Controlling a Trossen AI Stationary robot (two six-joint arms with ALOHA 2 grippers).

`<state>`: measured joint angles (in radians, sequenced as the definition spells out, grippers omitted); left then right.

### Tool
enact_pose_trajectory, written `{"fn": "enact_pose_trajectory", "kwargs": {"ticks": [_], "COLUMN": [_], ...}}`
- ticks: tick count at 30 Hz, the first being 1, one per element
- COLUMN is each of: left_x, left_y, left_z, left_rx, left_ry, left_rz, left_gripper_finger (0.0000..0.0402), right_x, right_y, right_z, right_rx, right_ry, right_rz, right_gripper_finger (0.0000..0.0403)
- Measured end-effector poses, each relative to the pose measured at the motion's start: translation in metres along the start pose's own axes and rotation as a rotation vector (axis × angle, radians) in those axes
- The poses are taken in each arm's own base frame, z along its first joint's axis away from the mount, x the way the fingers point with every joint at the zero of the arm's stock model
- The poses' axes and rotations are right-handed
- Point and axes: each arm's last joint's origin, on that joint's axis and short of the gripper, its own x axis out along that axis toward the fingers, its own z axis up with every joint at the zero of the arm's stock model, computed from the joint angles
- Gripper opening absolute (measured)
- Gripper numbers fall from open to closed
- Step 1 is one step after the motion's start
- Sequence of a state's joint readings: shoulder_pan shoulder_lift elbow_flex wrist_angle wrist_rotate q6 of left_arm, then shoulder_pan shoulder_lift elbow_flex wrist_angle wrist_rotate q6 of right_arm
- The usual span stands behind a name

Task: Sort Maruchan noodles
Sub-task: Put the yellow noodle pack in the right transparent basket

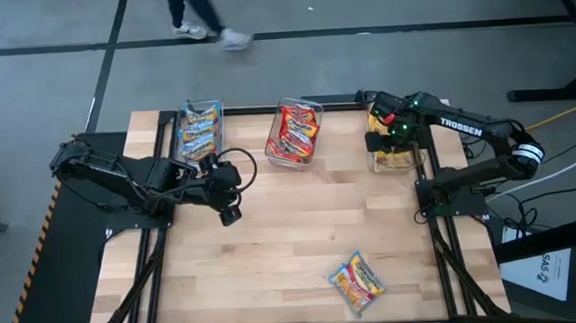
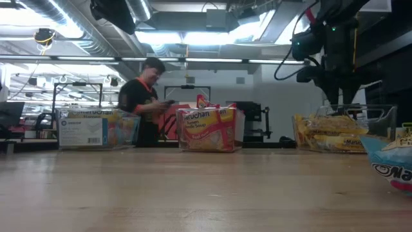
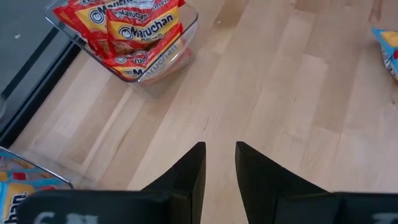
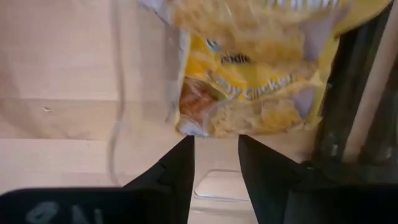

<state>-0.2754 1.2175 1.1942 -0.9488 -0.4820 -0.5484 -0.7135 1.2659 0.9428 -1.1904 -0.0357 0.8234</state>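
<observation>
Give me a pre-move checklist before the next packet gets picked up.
1. Packet left to sort: the loose packet lies alone on the table, near its front edge. Ok.
2. Left gripper free: fingers slightly apart over bare wood, holding nothing. Ok.
3. Right gripper free: it sits over the yellow bin, fingers apart, nothing between them. Ok.
4. Bins in place: blue bin, red bin and yellow bin stand in a row at the back. Ok.
5. Path to the loose packet: open wood between it and both grippers. Ok.
6. Person beyond the table: how near, cannot tell.
</observation>
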Motion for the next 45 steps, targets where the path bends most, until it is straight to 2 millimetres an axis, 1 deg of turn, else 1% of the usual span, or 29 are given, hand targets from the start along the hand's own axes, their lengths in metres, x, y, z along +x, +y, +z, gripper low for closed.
{"fn": "enact_pose_trajectory", "kwargs": {"ticks": [3, 6, 8, 13, 20, 23, 27, 33, 36, 39, 42, 45], "left_x": [0.000, 0.000, 0.000, 0.000, 0.000, 0.000, 0.000, 0.000, 0.000, 0.000, 0.000, 0.000], "left_y": [0.000, 0.000, 0.000, 0.000, 0.000, 0.000, 0.000, 0.001, 0.001, 0.000, 0.001, 0.001], "left_z": [0.000, 0.000, 0.000, 0.000, 0.000, 0.000, 0.000, -0.001, -0.001, -0.001, -0.001, -0.001], "left_rx": [0.000, 0.001, 0.000, 0.001, 0.001, 0.001, 0.001, 0.005, 0.010, 0.014, 0.015, 0.016], "left_ry": [-0.004, -0.003, -0.003, -0.003, -0.003, -0.003, -0.003, 0.003, 0.006, 0.007, 0.007, 0.006], "left_rz": [0.006, 0.005, 0.006, 0.006, 0.006, 0.006, 0.006, 0.009, 0.007, 0.005, 0.005, 0.006], "left_gripper_finger": [0.0080, 0.0080, 0.0080, 0.0080, 0.0080, 0.0080, 0.0080, 0.0080, 0.0080, 0.0080, 0.0080, 0.0080], "right_x": [0.013, 0.027, 0.035, 0.049, 0.052, 0.052, 0.057, 0.076, 0.078, 0.075, 0.072, 0.069], "right_y": [-0.004, -0.007, -0.008, -0.009, -0.008, -0.008, -0.006, 0.000, 0.000, 0.001, 0.002, 0.003], "right_z": [-0.003, -0.005, -0.006, -0.005, 0.000, 0.000, 0.003, 0.009, 0.011, 0.012, 0.013, 0.013], "right_rx": [0.015, 0.017, 0.024, 0.073, 0.090, 0.090, 0.090, 0.091, 0.089, 0.061, 0.035, 0.027], "right_ry": [0.030, 0.023, 0.035, -0.017, -0.134, -0.153, -0.162, -0.117, -0.133, -0.139, -0.142, -0.134], "right_rz": [-0.010, -0.020, -0.002, 0.015, -0.016, -0.030, -0.054, -0.070, -0.096, -0.108, -0.115, -0.122], "right_gripper_finger": [0.0133, 0.0134, 0.0134, 0.0134, 0.0134, 0.0134, 0.0134, 0.0134, 0.0134, 0.0131, 0.0112, 0.0069]}}
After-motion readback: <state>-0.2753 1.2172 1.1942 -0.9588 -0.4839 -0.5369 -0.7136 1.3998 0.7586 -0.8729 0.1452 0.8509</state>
